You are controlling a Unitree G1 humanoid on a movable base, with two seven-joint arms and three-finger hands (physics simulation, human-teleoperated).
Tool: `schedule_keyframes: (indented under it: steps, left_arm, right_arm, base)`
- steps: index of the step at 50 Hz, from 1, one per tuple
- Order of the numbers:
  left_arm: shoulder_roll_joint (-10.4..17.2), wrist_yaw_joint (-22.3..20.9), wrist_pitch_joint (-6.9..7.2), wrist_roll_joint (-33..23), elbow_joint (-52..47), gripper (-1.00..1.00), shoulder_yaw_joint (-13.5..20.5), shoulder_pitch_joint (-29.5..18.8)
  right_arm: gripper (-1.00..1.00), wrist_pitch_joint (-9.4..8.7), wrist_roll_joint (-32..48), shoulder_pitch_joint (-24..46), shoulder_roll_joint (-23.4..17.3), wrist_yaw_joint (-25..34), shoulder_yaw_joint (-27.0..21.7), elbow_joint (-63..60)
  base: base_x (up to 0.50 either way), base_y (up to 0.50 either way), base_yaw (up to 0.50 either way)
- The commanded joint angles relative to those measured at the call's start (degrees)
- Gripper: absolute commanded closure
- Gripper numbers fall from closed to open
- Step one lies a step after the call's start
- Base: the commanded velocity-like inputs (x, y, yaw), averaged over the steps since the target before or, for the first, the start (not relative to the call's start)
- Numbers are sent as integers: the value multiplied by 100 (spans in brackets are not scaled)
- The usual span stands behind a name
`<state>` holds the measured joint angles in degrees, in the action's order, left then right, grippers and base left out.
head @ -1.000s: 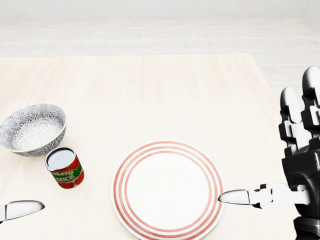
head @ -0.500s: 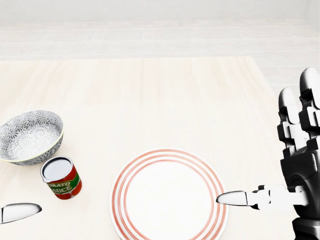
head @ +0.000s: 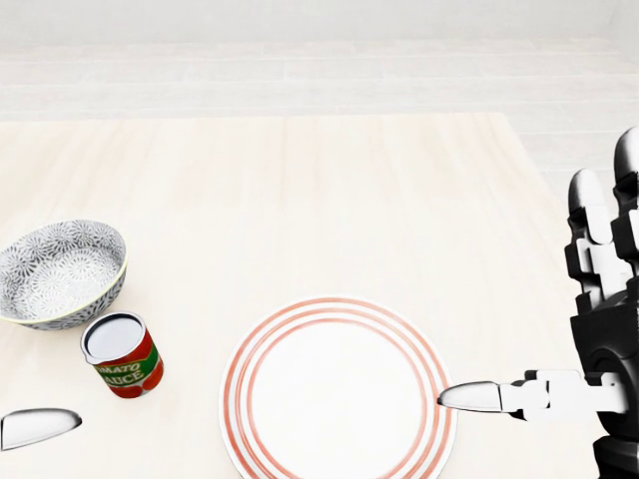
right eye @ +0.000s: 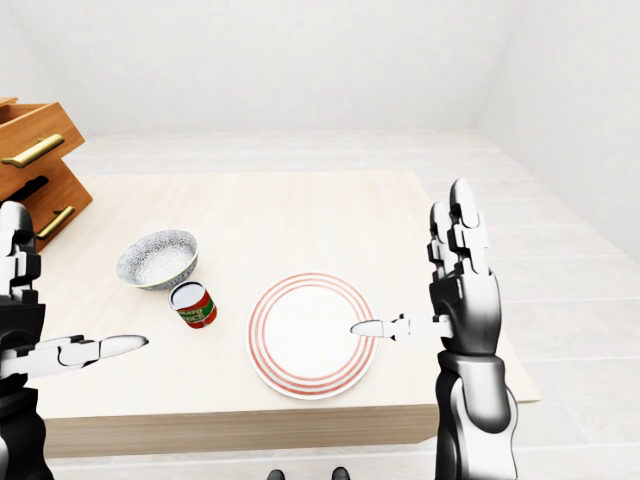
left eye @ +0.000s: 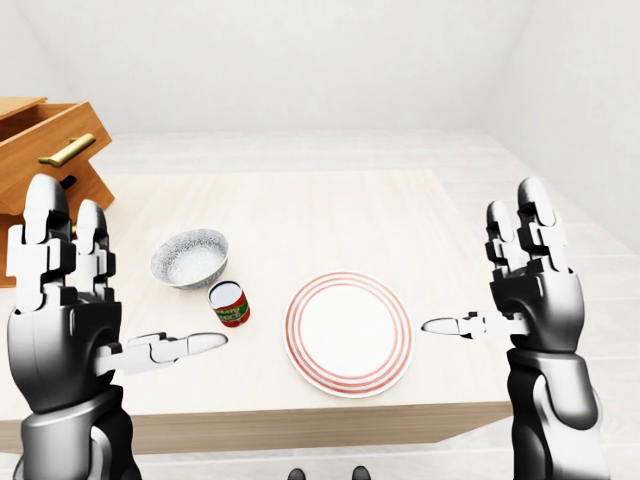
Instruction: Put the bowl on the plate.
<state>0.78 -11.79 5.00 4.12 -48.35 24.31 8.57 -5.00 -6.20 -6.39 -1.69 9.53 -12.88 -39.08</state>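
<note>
A grey patterned bowl (head: 60,273) rests on the pale wooden table at the head view's left. A white plate (head: 337,391) with red rings lies near the table's bottom edge, right of the bowl. My left hand (left eye: 110,300) is raised open at the left-eye view's lower left, apart from the bowl. My right hand (left eye: 505,290) is held up open at the plate's right, its thumb pointing over the plate's rim. Neither hand holds anything.
A tomato sauce can (head: 122,354) stands between bowl and plate, just below the bowl. A wooden drawer unit (left eye: 40,160) with brass handles stands at the table's left. The table's near edge (left eye: 330,425) runs just below the plate.
The view shifted between the first two frames, things sliding down and left. Since then my right hand has edged slightly right; nothing else moved.
</note>
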Motion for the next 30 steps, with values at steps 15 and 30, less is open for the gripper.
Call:
schedule_keyframes:
  steps: [15, 30]
  left_arm:
    - [902, 202, 0, -1192, 876, -100, 7, -813]
    - [1737, -285, 0, -2475, 1323, -100, 4, -1504]
  right_arm:
    - [-100, 0, 18, 67, -23, 24, -63, 251]
    - [-100, 0, 66, 115, -30, -31, 27, 394]
  base:
    - [0, 0, 0]
    - [0, 0, 0]
